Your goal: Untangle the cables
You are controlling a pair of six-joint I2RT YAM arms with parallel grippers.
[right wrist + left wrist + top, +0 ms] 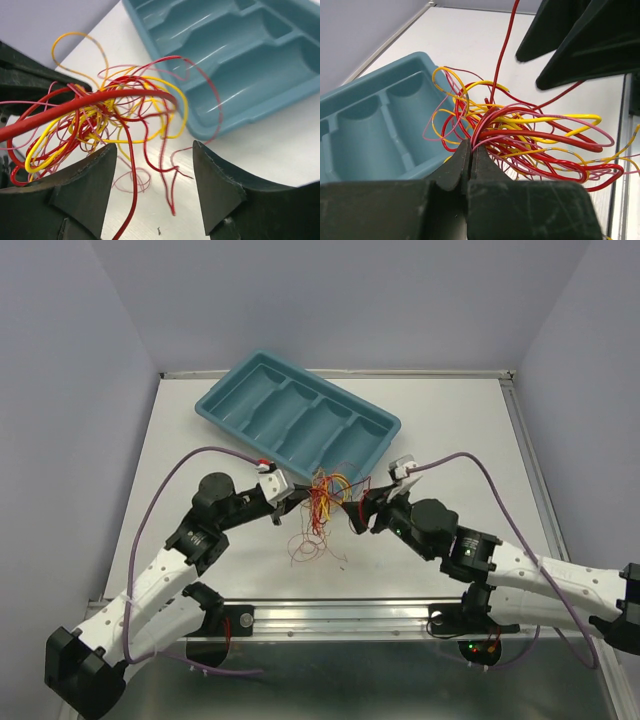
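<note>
The cables [325, 498] are a tangle of thin red, yellow and pink wires held well above the table between both grippers. My left gripper [298, 498] is shut on strands at the bundle's left side; in the left wrist view its jaws [471, 147] pinch red and pink wires, and the bundle [530, 135] fans out to the right. My right gripper [352, 512] is open at the bundle's right side. In the right wrist view its jaws [155, 145] stand wide apart, with the bundle [100, 115] up left and a few red strands hanging between them.
A teal compartment tray [300, 410] lies just behind the bundle, also in the left wrist view [370, 125] and the right wrist view [240, 65]. Loose wire loops [305, 550] trail on the table below the bundle. Purple arm cables arc on both sides.
</note>
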